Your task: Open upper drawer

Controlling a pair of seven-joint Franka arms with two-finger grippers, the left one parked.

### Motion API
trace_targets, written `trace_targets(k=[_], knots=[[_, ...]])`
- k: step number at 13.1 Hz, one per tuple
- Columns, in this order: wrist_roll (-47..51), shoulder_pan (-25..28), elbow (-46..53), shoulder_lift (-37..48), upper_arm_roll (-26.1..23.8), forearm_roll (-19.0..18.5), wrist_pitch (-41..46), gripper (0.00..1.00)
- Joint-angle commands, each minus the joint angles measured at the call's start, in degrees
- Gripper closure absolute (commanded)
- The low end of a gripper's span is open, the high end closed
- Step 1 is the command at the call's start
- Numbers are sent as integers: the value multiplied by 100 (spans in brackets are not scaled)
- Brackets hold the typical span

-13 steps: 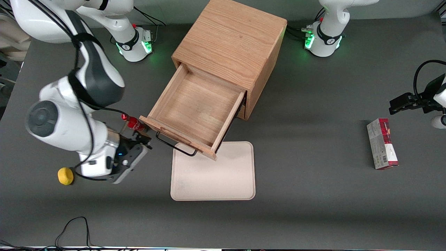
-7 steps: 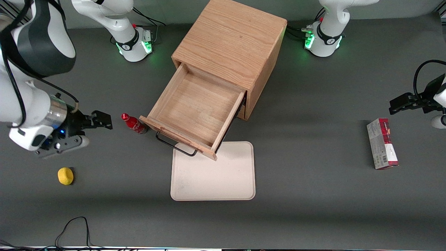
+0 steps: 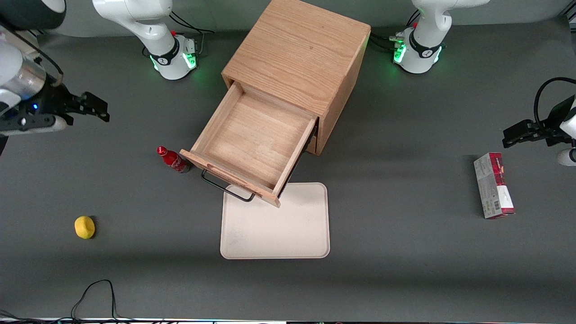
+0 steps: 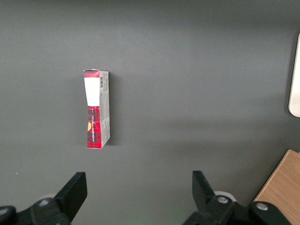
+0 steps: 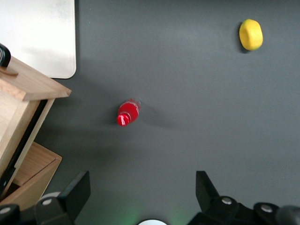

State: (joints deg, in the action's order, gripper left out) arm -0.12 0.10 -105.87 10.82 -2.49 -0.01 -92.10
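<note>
Item 1, the upper drawer [image 3: 254,144]: light oak, flat front, thin black bar handle [image 3: 227,189]. It stands pulled well out of the cabinet [image 3: 299,63], which sits near the middle of the table toward the edge where the arm bases are mounted. The shallow box is exposed and holds nothing. Its front overhangs the nearest edge of the tray [image 3: 275,222].

Item 2, the gripper [image 3: 92,105]: raised above the table near the edge at the working arm's end, well apart from the handle. Its fingers are spread wide and hold nothing; the right wrist view shows both fingers parted with bare table between them.

Item 3, the red bottle [image 3: 172,159]: upright, just beside the drawer's front corner on the working arm's side.

Item 4, the yellow object [image 3: 84,227]: small and rounded, toward the working arm's end, nearer the front camera than the bottle.

Item 5, the carton [image 3: 493,185]: red and grey, lying flat toward the parked arm's end of the table.

Status, as a judgement: the opening itself looks done, since the drawer is extended almost fully, and the step in hand appears to be withdrawal. The next move calls for little more than keeping the arm clear of the drawer and the bottle. Should more extension be wanted, the gripper would need to descend to the bar handle, clearing the bottle that stands close by.
</note>
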Motion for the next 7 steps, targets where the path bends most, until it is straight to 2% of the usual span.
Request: trace_targets(k=[1,7], knots=[[83,34,-84,35,99,71,-89,0],[337,52,268,-203,46,80,-10,0]])
